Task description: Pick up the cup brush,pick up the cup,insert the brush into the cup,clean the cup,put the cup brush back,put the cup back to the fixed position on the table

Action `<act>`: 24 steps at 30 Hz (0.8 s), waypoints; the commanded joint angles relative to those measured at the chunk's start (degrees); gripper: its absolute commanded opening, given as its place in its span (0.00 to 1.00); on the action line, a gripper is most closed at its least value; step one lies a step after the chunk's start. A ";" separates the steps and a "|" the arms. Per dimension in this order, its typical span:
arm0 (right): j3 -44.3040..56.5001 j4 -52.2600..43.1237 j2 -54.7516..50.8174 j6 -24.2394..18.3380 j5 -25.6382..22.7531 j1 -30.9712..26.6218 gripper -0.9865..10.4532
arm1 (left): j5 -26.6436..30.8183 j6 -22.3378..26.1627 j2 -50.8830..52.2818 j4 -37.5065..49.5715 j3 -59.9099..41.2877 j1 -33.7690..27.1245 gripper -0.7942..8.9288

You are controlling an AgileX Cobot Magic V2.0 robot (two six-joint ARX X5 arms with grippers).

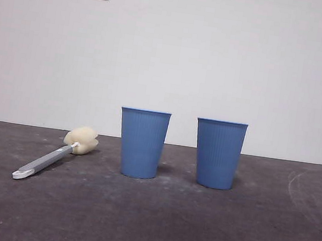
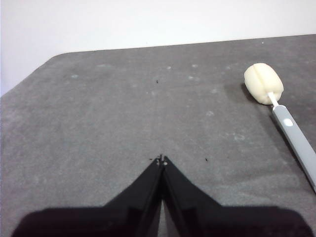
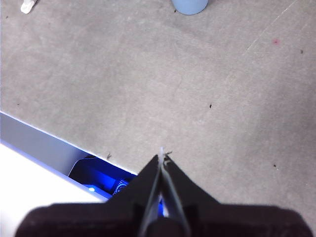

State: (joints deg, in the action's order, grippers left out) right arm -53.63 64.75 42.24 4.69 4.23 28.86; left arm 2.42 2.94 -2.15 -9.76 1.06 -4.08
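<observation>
A dark grey table (image 1: 146, 226) before a white wall; at the left lies the cup brush (image 1: 57, 155), its cream sponge head toward the far side, its white-tipped grey handle pointing near and left; to its right stand two identical blue ribbed cups, the left cup (image 1: 141, 143) and the right cup (image 1: 218, 154), upright and apart; the left gripper (image 2: 161, 160) hovers over bare table near the brush, jaws together, empty; the right gripper (image 3: 163, 157) hovers by the table's edge, jaws together, empty; the brush looks light, its sponge soft, so the stiff handle's middle seems the best hold
</observation>
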 commanded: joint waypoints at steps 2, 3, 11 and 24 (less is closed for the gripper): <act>-0.13 -0.15 0.02 -0.26 -0.24 0.04 0.09 | 0.13 -0.35 -0.92 0.37 -0.46 -0.13 0.08; -0.13 -0.15 0.02 -0.26 -0.24 0.04 0.09 | 0.13 -0.35 -1.18 0.37 -0.46 -0.13 0.08; 0.09 -4.68 -1.57 -3.78 -3.28 -1.68 0.09 | 0.13 -0.35 -3.43 0.37 -0.46 -0.13 0.08; 23.52 -45.20 -23.67 -5.88 3.61 -21.51 0.09 | 0.15 -0.35 -7.19 0.37 -0.46 -0.13 0.08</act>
State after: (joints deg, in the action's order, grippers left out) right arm -33.10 21.17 19.92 -0.23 7.90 8.16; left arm 2.44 2.94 -9.19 -9.76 1.06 -4.08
